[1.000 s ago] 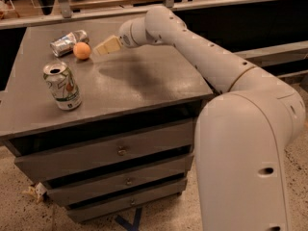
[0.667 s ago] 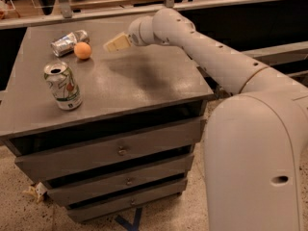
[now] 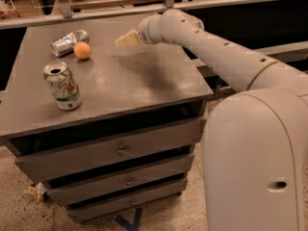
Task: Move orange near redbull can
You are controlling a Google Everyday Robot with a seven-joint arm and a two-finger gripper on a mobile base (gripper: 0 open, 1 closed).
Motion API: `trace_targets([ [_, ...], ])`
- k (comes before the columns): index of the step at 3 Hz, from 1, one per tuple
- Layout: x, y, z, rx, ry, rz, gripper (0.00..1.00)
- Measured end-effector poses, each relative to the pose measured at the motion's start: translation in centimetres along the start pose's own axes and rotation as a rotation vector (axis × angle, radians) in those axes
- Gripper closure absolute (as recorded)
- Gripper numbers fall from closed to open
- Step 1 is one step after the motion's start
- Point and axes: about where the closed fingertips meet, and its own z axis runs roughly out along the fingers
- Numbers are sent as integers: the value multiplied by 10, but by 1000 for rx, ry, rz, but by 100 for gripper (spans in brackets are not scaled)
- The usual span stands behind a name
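Gripper: the gripper (image 3: 126, 39) hangs over the far middle of the table (image 3: 144, 88), its tip pointing left. It stands to the right of the orange and clear of it.
Fingers: the two pale fingers (image 3: 130, 37) are wide open, though no gap shows between them from this angle. They grasp nothing.
Orange: the orange (image 3: 83, 50) rests on the table in the far left part, just beside the redbull can on that can's near-right side.
Redbull can: the redbull can (image 3: 69, 42) lies on its side (wrinkled, silver with bluish patches), slanting from near-left to far-right, close to the table's back edge.
White can: a wider white can (image 3: 63, 85) with green and red markings stands upright near the front left. Its top is open, and it stands well apart from the orange.
Arm: the pale arm (image 3: 216, 52) reaches in from the right, across the table's far right corner.
Robot body: the large rounded robot body (image 3: 255, 162) fills the lower right, beside the table's right side.
Table front: three drawers (image 3: 120, 150) are stacked under the top, each with a small knob.
Floor: a speckled floor (image 3: 19, 215) with a blue tape mark (image 3: 129, 220) below the lowest drawer.
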Motion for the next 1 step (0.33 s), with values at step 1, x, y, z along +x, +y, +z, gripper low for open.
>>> trace_targets([
  [1, 0, 2, 1, -3, -1, -2, 0],
])
